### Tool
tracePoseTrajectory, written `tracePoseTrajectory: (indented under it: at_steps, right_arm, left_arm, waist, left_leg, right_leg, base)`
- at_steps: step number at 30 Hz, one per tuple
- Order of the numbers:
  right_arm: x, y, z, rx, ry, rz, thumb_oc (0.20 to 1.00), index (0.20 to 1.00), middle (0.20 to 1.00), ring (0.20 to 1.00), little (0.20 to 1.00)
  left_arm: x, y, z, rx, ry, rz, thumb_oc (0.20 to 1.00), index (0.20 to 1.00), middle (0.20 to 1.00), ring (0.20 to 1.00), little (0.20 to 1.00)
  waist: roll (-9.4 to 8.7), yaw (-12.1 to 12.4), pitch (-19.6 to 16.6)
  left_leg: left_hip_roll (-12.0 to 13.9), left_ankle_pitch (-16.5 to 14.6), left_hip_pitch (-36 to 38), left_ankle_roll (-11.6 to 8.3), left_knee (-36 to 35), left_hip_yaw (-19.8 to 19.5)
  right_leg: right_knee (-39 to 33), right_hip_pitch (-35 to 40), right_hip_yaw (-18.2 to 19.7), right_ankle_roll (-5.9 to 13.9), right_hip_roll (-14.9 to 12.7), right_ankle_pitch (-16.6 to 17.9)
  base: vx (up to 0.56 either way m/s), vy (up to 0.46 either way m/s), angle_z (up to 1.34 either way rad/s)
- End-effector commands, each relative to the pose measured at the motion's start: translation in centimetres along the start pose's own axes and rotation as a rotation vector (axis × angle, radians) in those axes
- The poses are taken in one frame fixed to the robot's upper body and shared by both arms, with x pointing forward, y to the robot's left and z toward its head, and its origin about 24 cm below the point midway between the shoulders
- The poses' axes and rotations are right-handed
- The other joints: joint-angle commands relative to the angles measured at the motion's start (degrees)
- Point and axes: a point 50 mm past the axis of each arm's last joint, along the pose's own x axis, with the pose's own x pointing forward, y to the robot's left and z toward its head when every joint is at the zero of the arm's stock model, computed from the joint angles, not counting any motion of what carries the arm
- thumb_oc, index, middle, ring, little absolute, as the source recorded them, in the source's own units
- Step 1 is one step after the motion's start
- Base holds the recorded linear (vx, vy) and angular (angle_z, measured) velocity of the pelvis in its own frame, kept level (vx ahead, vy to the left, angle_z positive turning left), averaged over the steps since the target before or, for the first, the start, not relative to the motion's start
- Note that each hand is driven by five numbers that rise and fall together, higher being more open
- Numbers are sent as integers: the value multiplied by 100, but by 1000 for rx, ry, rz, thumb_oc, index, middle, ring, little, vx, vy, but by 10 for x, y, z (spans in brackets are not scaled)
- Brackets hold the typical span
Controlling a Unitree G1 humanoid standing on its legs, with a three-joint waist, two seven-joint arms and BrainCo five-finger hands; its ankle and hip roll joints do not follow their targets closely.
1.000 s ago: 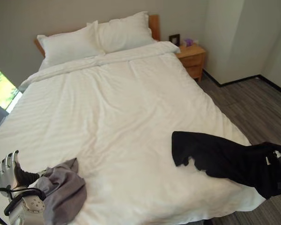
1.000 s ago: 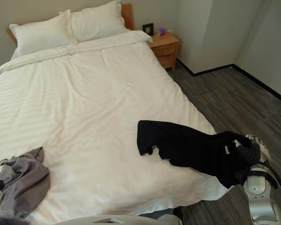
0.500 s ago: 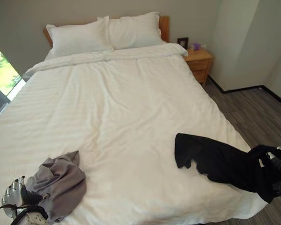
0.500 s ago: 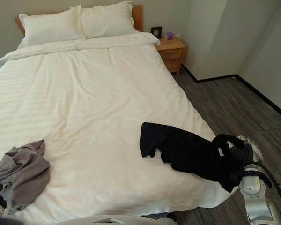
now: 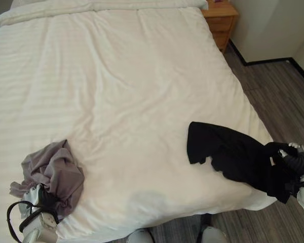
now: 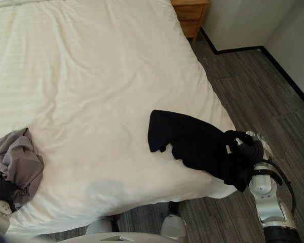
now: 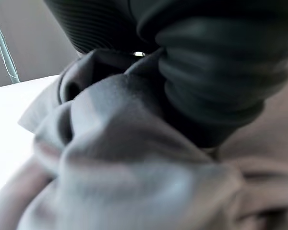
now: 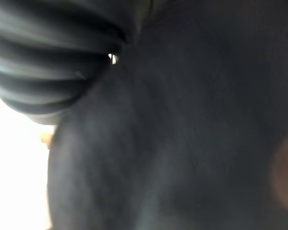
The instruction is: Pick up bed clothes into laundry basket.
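Grey cloth is bunched in a crumpled heap [image 5: 54, 174] at the lower left of the frame, on the near corner of the white bed [image 5: 121, 86], and the left robot hand [image 5: 38, 198] is buried in its lower edge. From where I stand its fingers are lost in the folds, and the left wrist view offers no more than the dark ribbed cover pressed against the grey fabric, so I cannot tell whether that robot hand has closed on the garment or is just nosing into it. Over at the lower right a black garment [image 5: 233, 158] trails from the mattress across the bed's right edge, one end lying flat on the duvet and the other drawn toward the right robot hand [image 6: 253, 144], which sits just off the bed above the grey plank floor [image 6: 253, 71]. The cloth wraps over that hand, and its own wrist view is dark fabric and ribbed cover, and the hand has closed on the garment. My guess is that the black piece lies stretched toward the bed's edge because the arms are gathering both at once, ready for a laundry basket. A wooden nightstand [image 5: 223, 19] stands at the upper right, well clear of the work.
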Motion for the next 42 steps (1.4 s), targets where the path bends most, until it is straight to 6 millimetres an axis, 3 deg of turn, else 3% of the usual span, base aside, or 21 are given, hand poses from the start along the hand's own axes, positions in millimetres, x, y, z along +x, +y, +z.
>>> tracePoseTrajectory:
  at_steps: [1,5,7,13,15,16,17,18,19,24,25,26,28,29,30,33,35,36,39,41,42]
  right_arm:
    - [14,-37,30,11,-152,-151,200,200,200,200,200]
    - [16,-47,50,53,-254,-210,200,200,200,200,200]
    - [16,-60,73,97,-370,-301,200,200,200,200,200]
    - [12,-90,118,97,-588,-476,200,200,200,200,200]
    - [12,-98,142,124,-690,-520,200,200,200,200,200]
    - [11,-104,161,155,-776,-561,200,200,200,200,200]
    - [11,-105,162,154,-777,-561,200,200,200,200,200]
    - [11,-105,180,183,-855,-551,200,200,200,200,200]
    - [11,-103,190,201,-890,-541,200,200,200,200,200]
    - [6,-111,216,199,-1002,-573,200,200,200,200,200]
    - [5,-117,228,200,-1049,-594,200,200,200,200,200]
    - [6,-118,229,199,-1049,-598,200,200,200,200,200]
    - [7,-115,244,181,-1091,-586,200,200,200,200,200]
    - [11,-109,257,128,-1116,-557,200,200,200,200,200]
    - [12,-107,261,94,-1127,-542,200,200,200,200,200]
    - [17,-91,273,97,-1142,-460,200,200,200,200,200]
    - [19,-88,274,96,-1134,-448,200,200,200,200,200]
    - [23,-82,273,95,-1112,-422,200,200,200,200,200]
    - [26,-78,268,92,-1080,-405,200,200,200,200,200]
    - [33,-70,259,74,-1026,-379,200,200,200,200,200]
    - [33,-70,258,73,-1024,-377,200,200,200,200,200]
  left_arm:
    - [24,63,7,51,-25,258,200,200,200,200,200]
    - [28,159,59,-101,-259,704,200,200,200,200,200]
    - [19,187,93,-272,-427,867,200,200,200,200,200]
    - [-17,209,132,-640,-682,1006,200,200,200,200,200]
    - [-31,211,141,-745,-756,1017,200,200,200,200,200]
    - [-44,213,145,-813,-815,1032,200,200,200,200,200]
    - [-44,213,145,-816,-814,1032,200,200,200,200,200]
    - [-54,215,151,-898,-867,1023,200,200,200,200,200]
    - [-56,213,157,-939,-894,997,200,200,200,200,200]
    - [-71,220,211,-1221,-1071,866,200,200,200,200,200]
    - [-76,222,236,-1292,-1135,772,200,200,200,200,200]
    - [-75,223,237,-1296,-1137,770,200,200,200,200,200]
    - [-78,218,251,-1365,-1171,656,200,200,200,200,200]
    - [-80,210,256,-1408,-1189,571,200,200,200,200,200]
    - [-80,202,256,-1408,-1183,527,200,200,200,200,200]
    - [-86,180,257,-1447,-1170,410,200,200,200,200,200]
    - [-88,172,258,-1453,-1160,369,200,200,200,200,200]
    - [-90,159,257,-1461,-1134,307,200,200,200,200,200]
    - [-91,148,255,-1471,-1112,255,200,200,200,200,200]
    - [-89,133,252,-1450,-1061,203,200,200,200,200,200]
    - [-89,133,251,-1449,-1059,201,200,200,200,200,200]
  waist:
    - [-28,-9,-157]
    - [47,-161,-348]
    - [109,-327,-474]
    - [326,-475,-553]
    - [427,-338,-497]
    - [483,-83,-548]
    - [496,-85,-532]
    - [512,58,-586]
    - [496,67,-611]
    - [391,-245,-751]
    - [402,-224,-680]
    - [425,-190,-652]
    - [443,-1,-535]
    - [375,251,-395]
    - [272,392,-364]
    - [123,682,-351]
    - [96,799,-312]
    - [137,1015,-217]
    - [223,1211,-201]
    - [311,1420,-198]
    - [283,1468,-212]
  left_leg:
    - [-68,-694,315,47,56,22]
    - [-140,-773,513,49,56,14]
    - [-185,-862,684,49,56,22]
    - [-183,-903,959,105,56,303]
    - [-82,-861,1061,85,59,644]
    - [67,-837,1175,23,96,902]
    - [73,-849,1193,11,98,907]
    - [155,-703,1248,-1,130,1287]
    - [180,-626,1259,-8,144,1384]
    - [500,-526,1344,-202,548,1691]
    - [973,-258,1215,-411,1365,1792]
    - [1060,-243,1198,-469,1455,1790]
    - [1383,426,1003,-675,2378,1187]
    - [1142,532,664,-376,3073,-211]
    - [763,363,470,-252,3445,-884]
    - [29,129,81,-68,4497,-1934]
    - [-250,1,-140,14,4673,-2115]
    - [-762,-272,-553,133,4559,-2304]
    - [-956,-518,-752,177,3972,-2261]
    - [-1244,-684,-1098,294,2853,-1781]
    - [-1255,-694,-1055,305,2806,-1720]
  right_leg:
    - [147,174,78,138,-68,-508]
    - [157,370,65,159,-121,-544]
    - [190,498,133,181,-147,-594]
    - [571,375,42,235,-280,-591]
    - [869,290,-474,184,-494,-541]
    - [1088,372,-1362,111,-799,-535]
    - [1103,384,-1370,110,-798,-562]
    - [1319,526,-2194,4,-972,-574]
    - [1334,569,-2314,-17,-964,-601]
    - [910,569,-1928,-24,-666,-726]
    - [658,689,-1741,-194,-320,-891]
    - [628,702,-1720,-231,-252,-916]
    - [412,890,-1379,-459,162,-1186]
    - [271,875,-952,-687,397,-1161]
    - [244,889,-587,-714,449,-1166]
    - [175,848,239,-722,586,-1154]
    - [151,863,472,-736,584,-1141]
    - [126,979,863,-717,653,-1139]
    - [94,1124,1111,-649,727,-1275]
    - [94,1393,1321,-597,929,-1491]
    - [94,1394,1369,-588,892,-1511]
  base:
    - [67,30,4]
    - [55,22,5]
    - [74,24,0]
    - [-20,3,-14]
    - [-173,-116,-97]
    - [-127,-121,-122]
    - [-232,-182,-249]
    - [-181,-156,-192]
    - [-195,-223,-169]
    - [1,-296,-63]
    - [34,-341,-84]
    - [114,-357,-93]
    - [118,-325,-80]
    - [103,-393,-111]
    - [125,-348,-163]
    - [188,-143,-279]
    - [193,-29,-171]
    - [281,-12,-108]
    - [292,16,-143]
    - [437,-9,-200]
    - [355,-52,-42]
